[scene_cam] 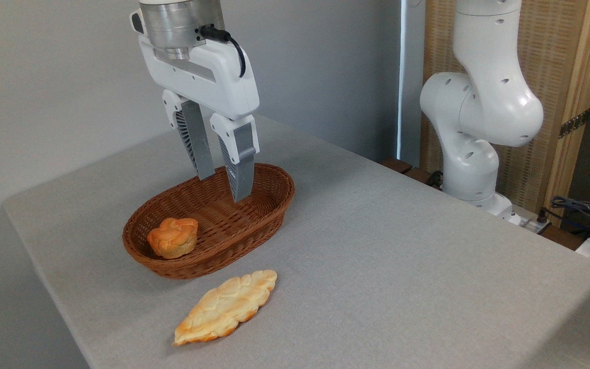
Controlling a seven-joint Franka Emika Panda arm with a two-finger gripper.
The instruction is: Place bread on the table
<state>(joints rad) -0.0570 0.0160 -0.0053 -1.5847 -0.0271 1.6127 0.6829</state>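
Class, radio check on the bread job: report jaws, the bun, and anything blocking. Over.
Gripper open, empty, jaws hanging over the basket. Bun sits in the basket's near-left end, untouched, not yet on the table. Flat leaf-shaped bread lies on the table in front; nothing blocking.

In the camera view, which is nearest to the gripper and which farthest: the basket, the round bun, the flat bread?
From the gripper:
1. Basket, directly below.
2. Round bun, in the basket's left end.
3. Flat bread, on the table in front of the basket.
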